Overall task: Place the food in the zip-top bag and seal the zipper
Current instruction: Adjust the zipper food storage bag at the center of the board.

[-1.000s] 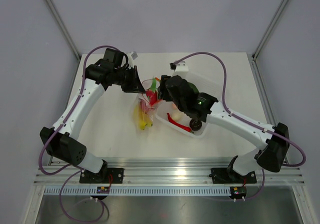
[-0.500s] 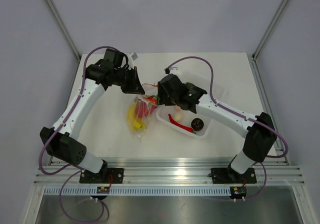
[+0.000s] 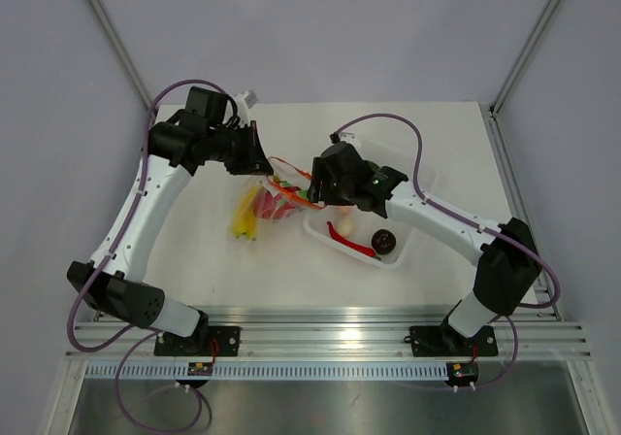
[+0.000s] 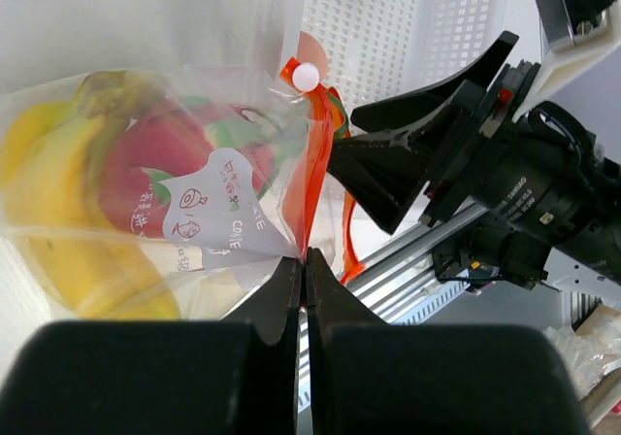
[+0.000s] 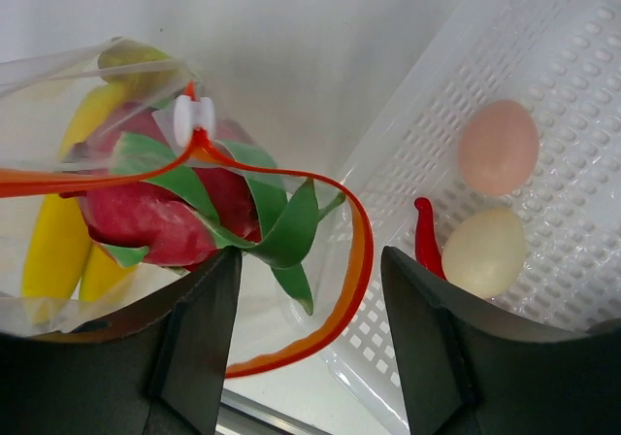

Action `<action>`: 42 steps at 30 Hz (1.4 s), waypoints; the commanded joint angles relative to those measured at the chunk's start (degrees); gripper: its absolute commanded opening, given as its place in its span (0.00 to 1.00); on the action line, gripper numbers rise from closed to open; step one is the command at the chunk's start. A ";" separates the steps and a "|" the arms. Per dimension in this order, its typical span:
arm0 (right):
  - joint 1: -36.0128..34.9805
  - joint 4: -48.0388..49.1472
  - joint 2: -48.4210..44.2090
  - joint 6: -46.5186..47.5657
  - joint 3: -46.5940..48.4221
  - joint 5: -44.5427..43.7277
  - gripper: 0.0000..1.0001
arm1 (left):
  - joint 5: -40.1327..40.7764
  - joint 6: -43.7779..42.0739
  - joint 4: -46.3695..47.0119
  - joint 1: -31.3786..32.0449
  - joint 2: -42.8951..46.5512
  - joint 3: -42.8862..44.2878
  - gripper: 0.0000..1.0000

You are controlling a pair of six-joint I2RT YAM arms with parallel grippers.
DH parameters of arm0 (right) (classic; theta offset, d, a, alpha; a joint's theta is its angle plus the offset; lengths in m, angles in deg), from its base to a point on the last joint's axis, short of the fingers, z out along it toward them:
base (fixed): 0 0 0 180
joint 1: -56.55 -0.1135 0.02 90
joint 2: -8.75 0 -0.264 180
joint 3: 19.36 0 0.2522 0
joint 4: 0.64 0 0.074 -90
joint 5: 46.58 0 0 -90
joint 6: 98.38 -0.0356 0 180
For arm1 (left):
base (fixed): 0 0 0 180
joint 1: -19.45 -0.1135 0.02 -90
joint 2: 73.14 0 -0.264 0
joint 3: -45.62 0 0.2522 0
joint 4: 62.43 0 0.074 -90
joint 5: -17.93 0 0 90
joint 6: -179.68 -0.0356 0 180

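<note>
Clear zip-top bag (image 4: 209, 212) shifted left, left gripper (image 4: 304, 265) clamped on it; right gripper (image 5: 309, 260) spread wider

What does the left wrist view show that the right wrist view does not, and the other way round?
Only left wrist: the left gripper shut on the mouth edge of the zip-top bag, the right gripper seen from outside, and a white printed label on the bag. Only right wrist: a whitish piece and the chilli lying in the tray. Both: the banana and dragon fruit inside the bag, the orange-red zipper with its white slider, a pinkish piece, and part of the tray.
</note>
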 commanded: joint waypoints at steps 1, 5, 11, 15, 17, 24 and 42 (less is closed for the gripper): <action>1.52 2.85 -3.28 -2.36 -0.35 1.95 0.67 | 0.22 -1.32 2.00 -0.74 3.39 4.54 0.00; 2.05 4.34 -3.81 -2.89 -0.79 3.53 0.67 | 0.48 -1.68 1.38 -1.00 3.57 5.34 0.00; 2.14 4.87 -4.16 -3.76 -1.66 5.38 0.56 | 0.39 -1.68 1.20 -1.70 3.66 5.77 0.00; 2.14 5.57 -5.21 -5.08 -2.81 6.43 0.48 | 0.31 -1.76 1.20 -2.06 3.48 5.78 0.00; 2.14 5.92 -6.00 -5.61 -3.60 6.96 0.47 | 0.31 -1.76 1.20 -2.32 3.39 5.69 0.00; 2.14 7.15 -6.36 -6.93 -6.23 7.75 0.35 | -0.22 -1.59 1.38 -2.85 3.39 5.86 0.00; 2.14 9.35 -2.40 -7.90 -6.32 13.55 0.34 | -0.40 -1.94 1.20 -4.17 4.09 5.42 0.00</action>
